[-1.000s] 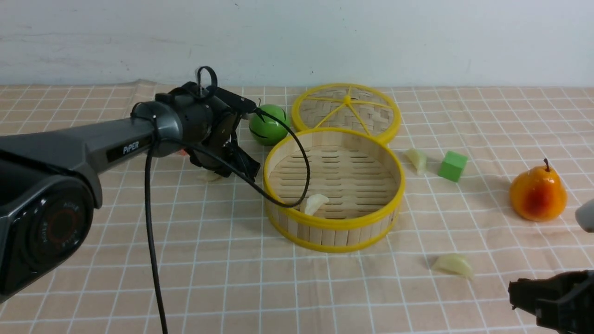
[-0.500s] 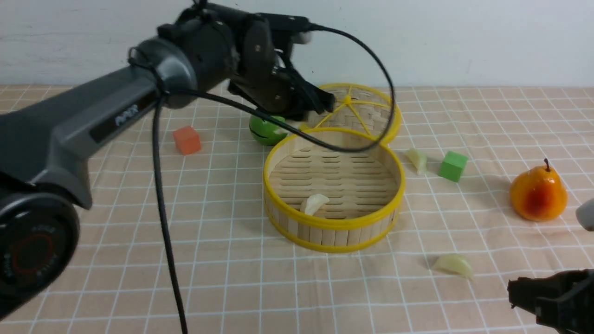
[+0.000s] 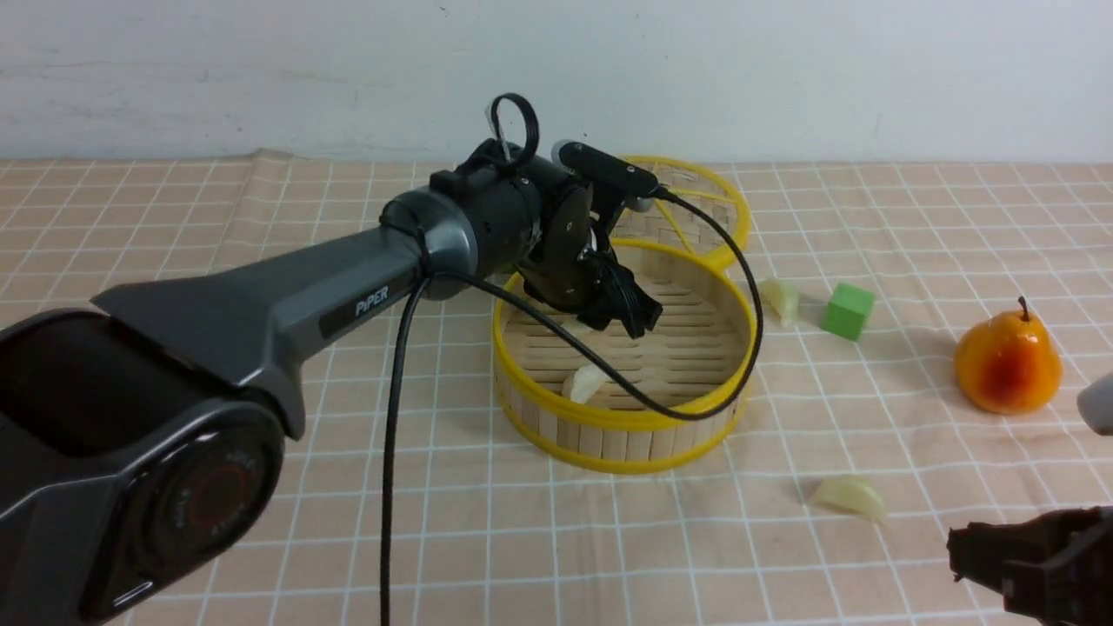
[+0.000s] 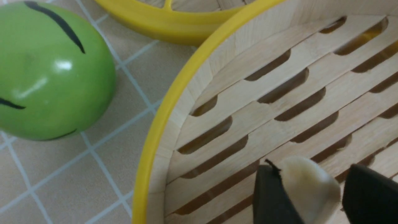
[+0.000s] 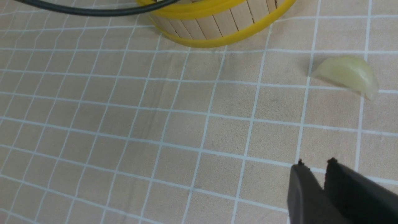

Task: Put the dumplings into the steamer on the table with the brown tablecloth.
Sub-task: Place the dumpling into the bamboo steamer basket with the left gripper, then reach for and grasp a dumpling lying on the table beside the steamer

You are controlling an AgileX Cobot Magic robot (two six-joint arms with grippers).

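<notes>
Left wrist view, lower right: part-open left claw [image 4: 311,169] flanks a dumpling [image 4: 306,189], grip unclear. Likely light, slick; pinch its belly.

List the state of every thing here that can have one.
Round bamboo steamer with yellow rims, uncovered, one cream dumpling inside.
Flat woven lid, off, lying behind the steamer.
Left gripper, over the steamer, second dumpling between its fingers; grip unclear.
Right gripper, nearly shut, empty.
Two more dumplings, on the tan cloth, outside.

We count four dumplings [image 3: 591,381] [image 3: 783,300] [image 3: 848,497] [image 4: 311,186], one steamer [image 3: 626,422], one woven lid [image 3: 726,213], one green cube [image 3: 847,310], one pear [image 3: 1009,365] and one green fruit [image 4: 53,71].
</notes>
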